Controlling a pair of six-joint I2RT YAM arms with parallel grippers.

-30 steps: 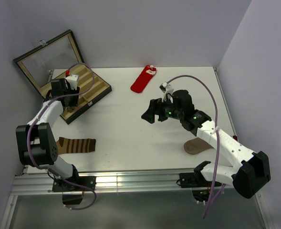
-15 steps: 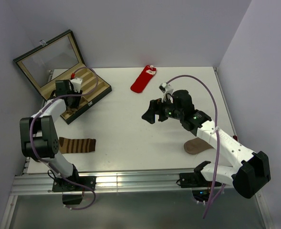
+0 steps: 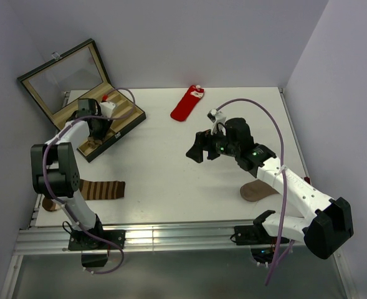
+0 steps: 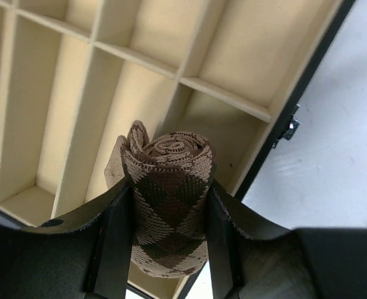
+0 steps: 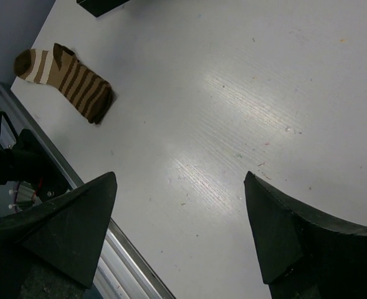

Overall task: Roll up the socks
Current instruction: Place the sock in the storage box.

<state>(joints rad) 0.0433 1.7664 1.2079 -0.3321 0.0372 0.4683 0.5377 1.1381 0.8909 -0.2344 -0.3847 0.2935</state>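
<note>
Swung farther across the black hinged case with cream compartments (image 3: 126, 117), the left gripper (image 4: 169, 215) clamps the rolled tan-and-brown argyle sock (image 4: 168, 177). The roll's axis runs along the fingers, spiral end facing the compartments. Farther right, the bright red sock with white cuff (image 3: 187, 104) lies flat, toe near-left, cuff far-right. The right gripper (image 3: 199, 147) hovers, jaws spread wide, holding nothing.
</note>
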